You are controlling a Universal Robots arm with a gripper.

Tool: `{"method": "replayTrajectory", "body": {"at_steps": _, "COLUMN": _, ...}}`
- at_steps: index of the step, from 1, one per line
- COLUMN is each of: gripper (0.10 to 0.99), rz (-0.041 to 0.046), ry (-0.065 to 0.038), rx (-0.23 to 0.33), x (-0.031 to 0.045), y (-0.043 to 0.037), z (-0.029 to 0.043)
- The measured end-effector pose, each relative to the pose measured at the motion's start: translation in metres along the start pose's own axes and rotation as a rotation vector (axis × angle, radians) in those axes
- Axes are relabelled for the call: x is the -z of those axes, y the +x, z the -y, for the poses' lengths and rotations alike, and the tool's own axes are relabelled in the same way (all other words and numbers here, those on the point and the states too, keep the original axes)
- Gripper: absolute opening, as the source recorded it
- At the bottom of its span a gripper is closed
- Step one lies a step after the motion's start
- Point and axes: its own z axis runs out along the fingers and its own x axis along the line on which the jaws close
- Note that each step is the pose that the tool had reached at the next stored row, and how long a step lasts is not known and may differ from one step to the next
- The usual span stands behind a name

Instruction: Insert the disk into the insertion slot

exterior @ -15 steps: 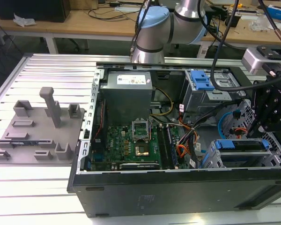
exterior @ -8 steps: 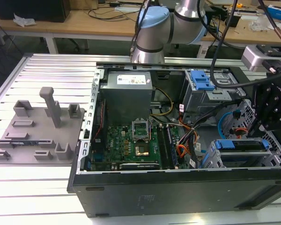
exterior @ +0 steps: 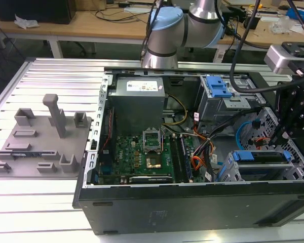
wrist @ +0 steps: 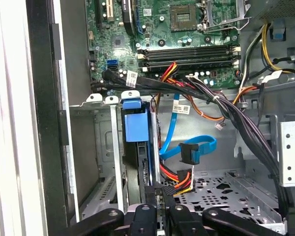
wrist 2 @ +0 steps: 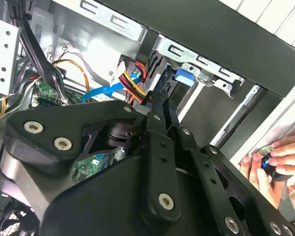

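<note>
An open computer case (exterior: 192,212) lies on a slatted metal bench (exterior: 50,81), with the arm (exterior: 164,30) reaching in from the far side. The disk (exterior: 261,156) sits in the slot (exterior: 228,174) at the near corner of the case, on the exterior view's right, and its blue carrier stands out against the pale perforated cage. In the first wrist view the disk (wrist: 135,125) stands edge-on between the slot's (wrist: 113,147) sheet-metal walls. The gripper (wrist: 161,190) is at its near end with fingers drawn together; whether they touch the disk cannot be told. The second wrist view shows the gripper (wrist 2: 163,96) pointing at the carrier (wrist 2: 183,74). It also shows a person's hand (wrist 2: 280,152) just outside the case wall. Cables (wrist: 187,147) cross between disk and motherboard (exterior: 142,152). A grey parts tray (exterior: 40,142) lies on the exterior view's left.
</note>
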Motion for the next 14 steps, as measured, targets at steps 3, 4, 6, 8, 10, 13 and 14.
{"method": "replayTrajectory", "body": {"at_steps": 3, "gripper": 0.165, "rz": -0.0059, "ry": 0.000, "rx": 0.000, "x": -0.0004, "y": 0.0001, "z": 0.0000}}
{"method": "replayTrajectory", "body": {"at_steps": 4, "gripper": 0.165, "rz": -0.0091, "ry": 0.001, "rx": 0.000, "x": -0.0011, "y": 0.0001, "z": -0.0001}}
{"method": "replayTrajectory", "body": {"at_steps": 6, "gripper": 0.165, "rz": -0.0161, "ry": 0.001, "rx": -0.002, "x": -0.0030, "y": 0.0004, "z": -0.0001}}
{"method": "replayTrajectory", "body": {"at_steps": 8, "gripper": 0.165, "rz": -0.0188, "ry": 0.001, "rx": -0.003, "x": -0.0040, "y": 0.0007, "z": -0.0001}}
{"method": "replayTrajectory", "body": {"at_steps": 10, "gripper": 0.165, "rz": -0.0188, "ry": 0.001, "rx": -0.003, "x": -0.0056, "y": 0.0011, "z": -0.0001}}
{"method": "replayTrajectory", "body": {"at_steps": 13, "gripper": 0.165, "rz": -0.0187, "ry": 0.001, "rx": -0.003, "x": -0.0070, "y": 0.0018, "z": -0.0001}}
{"method": "replayTrajectory", "body": {"at_steps": 14, "gripper": 0.165, "rz": -0.0186, "ry": 0.001, "rx": -0.003, "x": -0.0074, "y": 0.0021, "z": -0.0001}}
